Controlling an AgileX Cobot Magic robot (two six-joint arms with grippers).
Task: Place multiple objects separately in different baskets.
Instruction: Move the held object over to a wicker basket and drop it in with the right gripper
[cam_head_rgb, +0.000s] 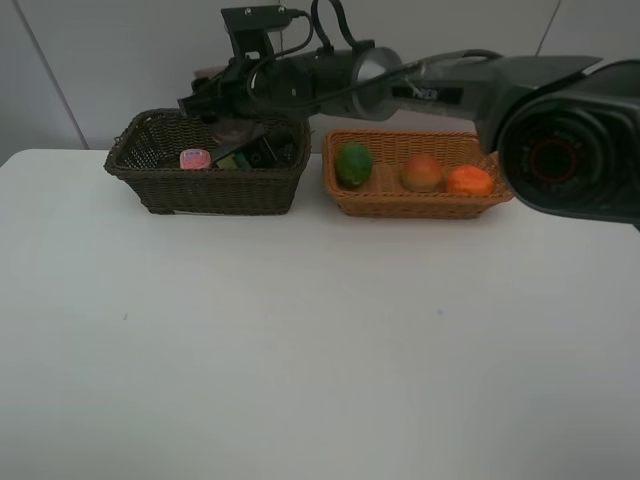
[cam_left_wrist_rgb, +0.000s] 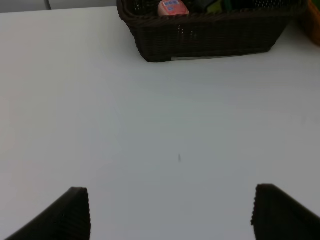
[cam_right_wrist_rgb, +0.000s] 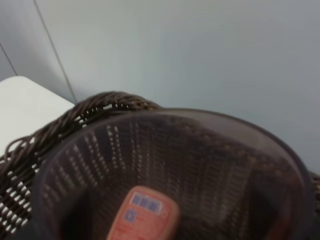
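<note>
The purple cup (cam_right_wrist_rgb: 170, 170) is hanging right over the dark basket (cam_head_rgb: 210, 185), and the right gripper (cam_head_rgb: 235, 125), reaching across from the far side, is pinching it narrow at the rim; through the clear wall the pink bottle (cam_right_wrist_rgb: 144, 215) is showing, lying on the basket floor below. So this looks like the last item going in. Beside the pink bottle in that dark basket the black bottle (cam_head_rgb: 240, 158) with its green label is lying. Just right of the dark basket, the tan basket (cam_head_rgb: 420, 203) is already carrying the green fruit (cam_head_rgb: 353, 164), the red-orange fruit (cam_head_rgb: 423, 173) and the orange (cam_head_rgb: 469, 180) in a row. What is left, by my reckoning: lowering and letting go of the cup. The dark basket's rim is standing high around the cup, so the drop wants to stay inside the weave and clear of the bottles. In front of the dark basket the counter (cam_head_rgb: 300, 350) is lying wide and bare, and the left gripper (cam_left_wrist_rgb: 170, 210) is hovering over it, jaws spread wide, holding nothing.
</note>
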